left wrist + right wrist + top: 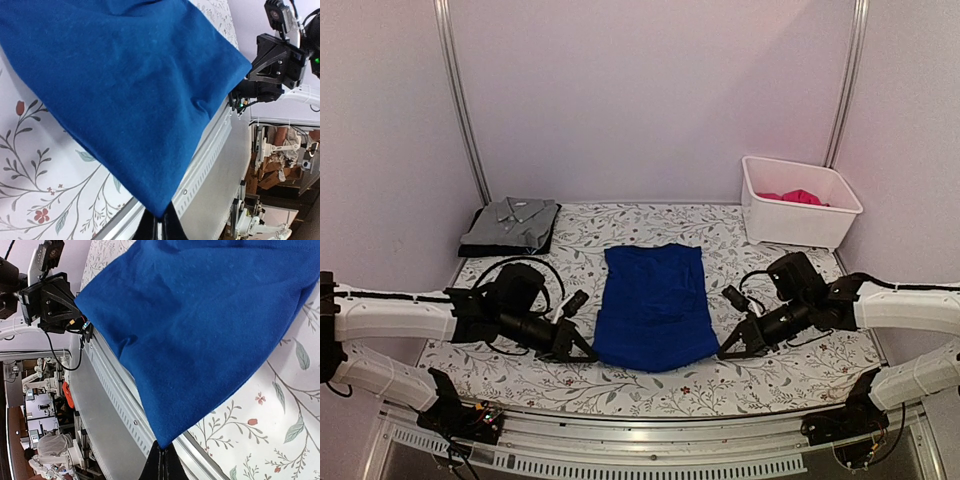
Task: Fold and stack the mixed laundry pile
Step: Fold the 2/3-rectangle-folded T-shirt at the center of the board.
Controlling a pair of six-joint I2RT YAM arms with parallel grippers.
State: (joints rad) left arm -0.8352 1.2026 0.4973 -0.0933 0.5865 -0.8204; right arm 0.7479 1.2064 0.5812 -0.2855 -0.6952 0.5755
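A royal-blue garment [653, 305] lies spread in the middle of the floral table covering [770, 375]. My left gripper [588, 352] is shut on its near left corner, and the wrist view shows the blue cloth [125, 90] pinched at the left gripper [160, 220]. My right gripper [725, 350] is shut on the near right corner; its wrist view shows the blue cloth [210, 325] running into the right gripper [162, 452]. A folded grey collared shirt [510, 224] rests at the back left. A magenta-pink garment [794, 197] lies in the white bin [800, 222].
The white bin stands at the back right against the wall. A metal rail [650, 430] runs along the table's near edge. Both arm bases [460, 415] sit at the near corners.
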